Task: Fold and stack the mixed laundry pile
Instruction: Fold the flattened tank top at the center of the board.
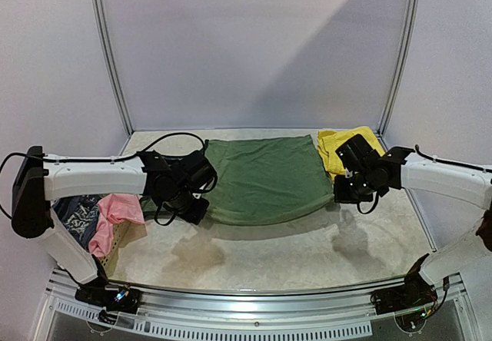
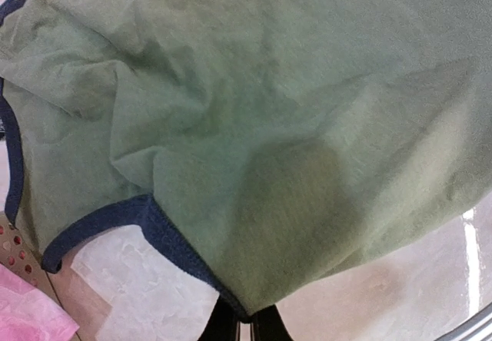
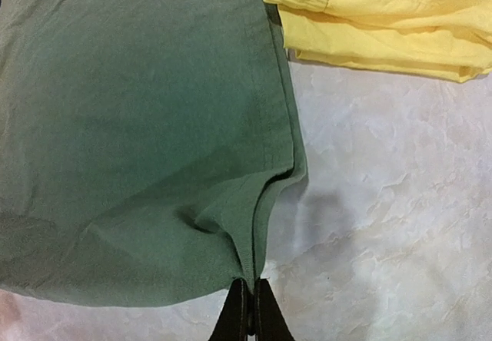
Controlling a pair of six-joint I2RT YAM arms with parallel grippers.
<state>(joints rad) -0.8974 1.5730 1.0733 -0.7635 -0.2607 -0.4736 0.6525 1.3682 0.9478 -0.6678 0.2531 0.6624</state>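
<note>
Olive-green top [image 1: 265, 178] spans the middle of the overhead frame, spread wide between the two arms, its near edge raised off the pale marbled table [image 1: 307, 253]. The left gripper [image 2: 246, 322], at the bottom edge of its wrist view, is pinched tight on a corner edged with navy trim. The right gripper [image 3: 247, 301] is clamped on the opposite, hemmed corner. Yellow shorts [image 1: 338, 145] lie folded at the upper right, just beside the top's right edge. At the lower left, a pink piece [image 1: 115, 212] drapes over the rim of a basket [image 1: 123, 241], with a blue-grey patterned piece [image 1: 75, 216] beside it.
</note>
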